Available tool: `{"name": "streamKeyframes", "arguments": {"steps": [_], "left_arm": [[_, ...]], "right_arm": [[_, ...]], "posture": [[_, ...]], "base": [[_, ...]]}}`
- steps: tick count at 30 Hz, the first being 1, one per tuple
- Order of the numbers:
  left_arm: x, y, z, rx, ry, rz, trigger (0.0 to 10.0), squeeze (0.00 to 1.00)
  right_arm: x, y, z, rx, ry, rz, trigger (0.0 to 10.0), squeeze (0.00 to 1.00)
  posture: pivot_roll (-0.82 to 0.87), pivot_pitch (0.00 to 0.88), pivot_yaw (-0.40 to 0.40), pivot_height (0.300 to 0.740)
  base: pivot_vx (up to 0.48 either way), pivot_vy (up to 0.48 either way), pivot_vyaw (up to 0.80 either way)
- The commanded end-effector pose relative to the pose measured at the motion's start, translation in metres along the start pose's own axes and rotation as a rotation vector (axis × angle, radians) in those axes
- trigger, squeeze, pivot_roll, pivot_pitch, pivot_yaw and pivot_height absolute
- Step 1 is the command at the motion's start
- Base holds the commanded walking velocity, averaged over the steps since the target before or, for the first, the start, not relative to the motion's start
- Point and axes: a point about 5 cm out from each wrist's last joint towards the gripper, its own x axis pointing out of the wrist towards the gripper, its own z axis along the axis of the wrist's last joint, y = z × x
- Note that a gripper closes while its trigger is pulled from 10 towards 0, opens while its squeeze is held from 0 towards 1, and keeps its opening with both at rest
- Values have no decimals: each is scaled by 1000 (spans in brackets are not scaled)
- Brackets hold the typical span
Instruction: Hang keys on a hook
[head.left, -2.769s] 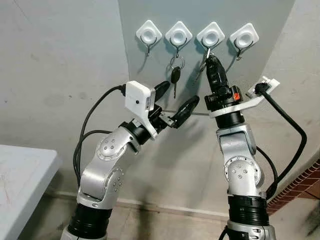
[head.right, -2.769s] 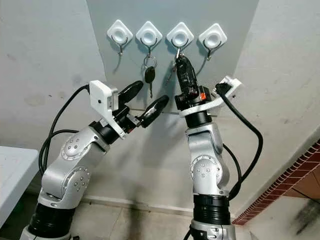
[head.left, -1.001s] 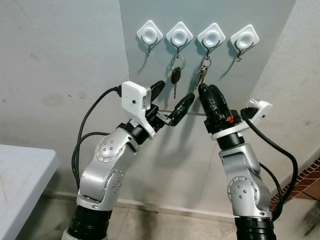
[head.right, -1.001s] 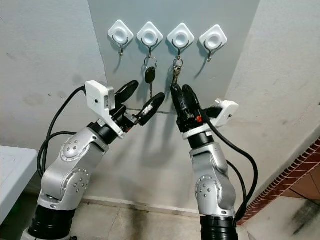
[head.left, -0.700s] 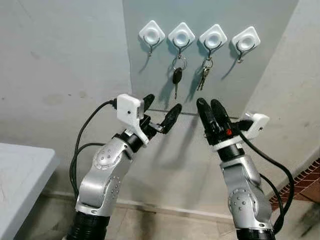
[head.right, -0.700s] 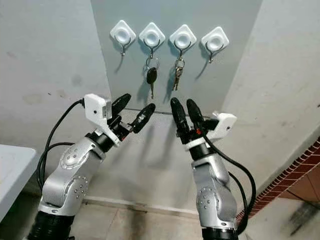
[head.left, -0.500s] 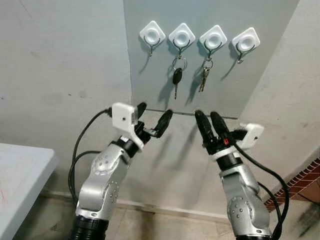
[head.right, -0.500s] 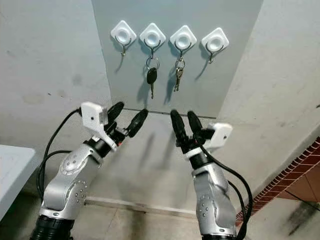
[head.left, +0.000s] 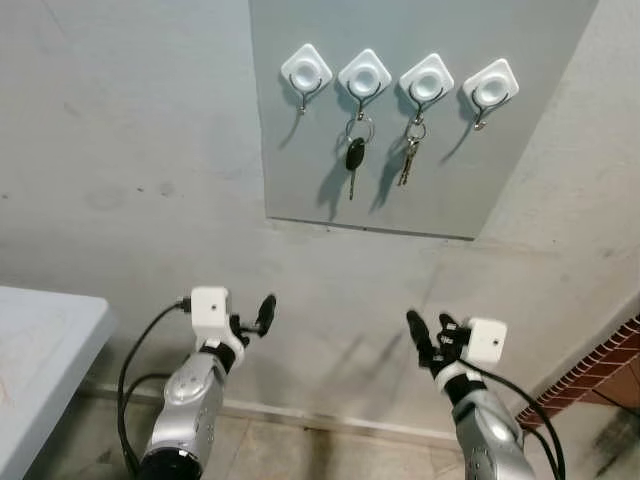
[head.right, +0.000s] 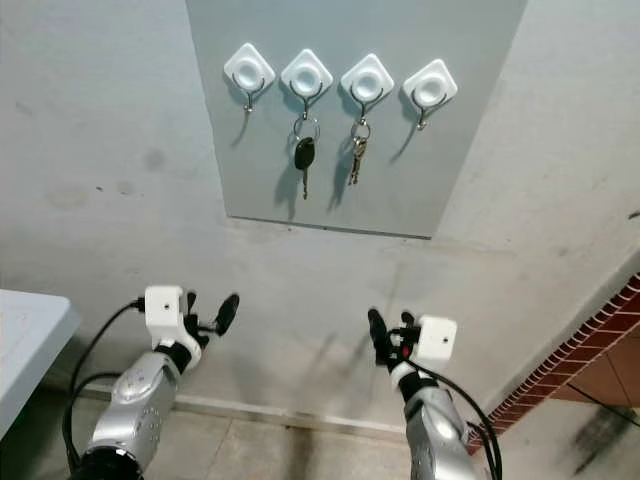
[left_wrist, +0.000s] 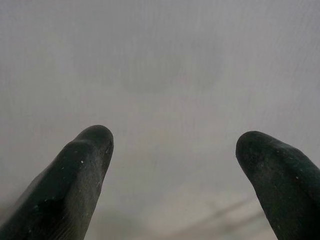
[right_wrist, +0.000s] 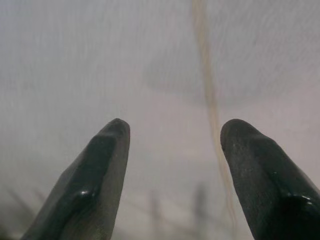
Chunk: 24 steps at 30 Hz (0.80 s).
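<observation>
Both of my arms have dropped well away from the hooks since the earlier frames, when my right gripper was up at the third hook. Now my left gripper (head.left: 255, 316) and my right gripper (head.left: 427, 335) sit low against the bare concrete wall, far below the grey panel (head.left: 300, 180) that carries four white hooks (head.left: 427, 81). The bunch of keys (head.left: 408, 162) hangs from the third hook counting from my left, and a black car key (head.left: 353, 157) on a ring hangs from the second hook (head.left: 364, 74); the first and fourth hooks carry nothing. From my head I see the panel, the keys and the corner of a white table (head.left: 40, 340) at my far left, while my wrist cameras give me blurred grey wall beyond my own fingertips (left_wrist: 87, 165). In those wrist views each pair of fingers stands spread with a wide gap and nothing between them, so both grippers are open and empty. Each forearm is bent upward with its fingers aimed at the wall, a white camera box on each wrist.
</observation>
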Motion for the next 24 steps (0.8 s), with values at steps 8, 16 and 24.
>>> {"name": "streamKeyframes", "arguments": {"steps": [8,16,24], "left_arm": [[-18,16,-53,28,264,87,10000,0],[-30,17,-76,31,401,118,10000,0],[-30,10,-81,36,430,117,10000,0]], "right_arm": [[-27,-29,-52,-117,296,-148,10000,0],[-52,-33,-84,-147,479,-193,10000,0],[-66,-33,-98,-159,561,-248,10000,0]], "posture": [[-19,0,10,740],[-39,0,34,740],[-61,0,48,740]], "base": [[0,0,0],[0,0,0],[0,0,0]]}}
